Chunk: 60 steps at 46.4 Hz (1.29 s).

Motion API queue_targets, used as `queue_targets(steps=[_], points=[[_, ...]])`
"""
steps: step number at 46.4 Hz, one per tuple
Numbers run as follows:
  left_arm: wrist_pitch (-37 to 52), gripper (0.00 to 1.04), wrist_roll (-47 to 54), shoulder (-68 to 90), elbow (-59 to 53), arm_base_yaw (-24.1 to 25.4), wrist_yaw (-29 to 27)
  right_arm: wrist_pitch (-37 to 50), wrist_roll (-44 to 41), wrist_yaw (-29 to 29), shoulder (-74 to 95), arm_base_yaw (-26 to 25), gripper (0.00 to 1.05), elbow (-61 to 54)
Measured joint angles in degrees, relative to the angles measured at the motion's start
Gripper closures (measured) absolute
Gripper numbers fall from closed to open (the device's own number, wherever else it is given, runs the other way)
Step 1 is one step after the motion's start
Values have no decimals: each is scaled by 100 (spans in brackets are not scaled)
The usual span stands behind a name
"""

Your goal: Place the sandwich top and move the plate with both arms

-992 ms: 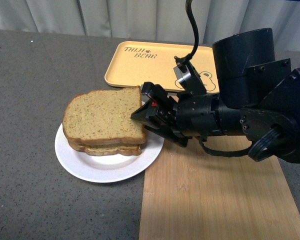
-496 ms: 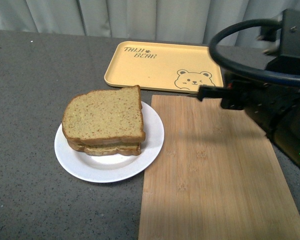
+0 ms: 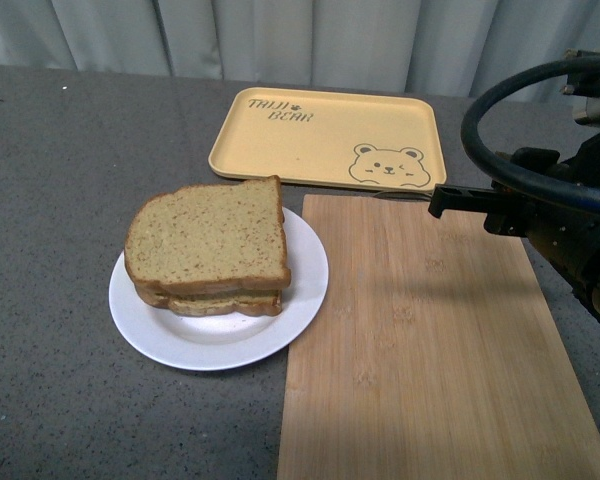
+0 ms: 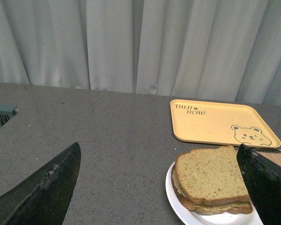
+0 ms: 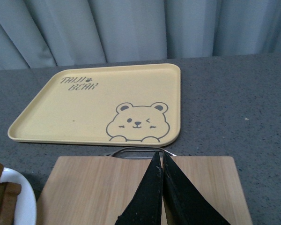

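The grey tabletop (image 3: 60, 150) carries everything. On its right half lies a long bamboo board (image 3: 420, 350), and beyond the board's far end sits a yellow tray (image 3: 310, 140) with a bear drawing. The white plate (image 3: 205, 345) rests on the tabletop to the left of the board, its rim meeting the board's left edge. The sandwich top (image 3: 205, 235) lies flat on a lower slice (image 3: 215, 300) in the middle of the plate, the edges roughly lined up.

My right tool (image 5: 160, 157) hovers over the far end of the board, near the tray. Its two fingers are pressed together with nothing between them. My left tool (image 4: 158, 146) is spread wide and grips nothing. Through its gap I see the tabletop, with the plate and sandwich just by its one finger (image 4: 267, 183).
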Motion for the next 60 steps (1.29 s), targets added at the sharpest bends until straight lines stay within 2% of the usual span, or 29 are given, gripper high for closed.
queue_targets(steps=[4, 9, 20, 22, 25, 40, 60], points=[[0, 7, 4, -13, 0, 0, 13, -205, -437, -446, -911, -431, 104, -846], [-13, 7, 0, 13, 0, 4, -42, -568, -855, -308, -3292, -1207, 104, -2227], [-13, 7, 7, -15, 0, 4, 9, -1720, -1086, -623, -5519, -1462, 104, -2846], [-13, 7, 7, -15, 0, 9, -2, -2009, -1102, -990, -5855, -1676, 104, -2852], [-13, 7, 4, -15, 0, 9, 0, -2328, -1123, -1102, -6229, -1832, 104, -2855], [-13, 7, 7, -15, 0, 7, 2, -4374, -1132, -1121, -8275, -1921, 104, -2841], [-13, 7, 7, -15, 0, 7, -2, -5906, -1141, -1141, -9919, -1923, 104, -2846]])
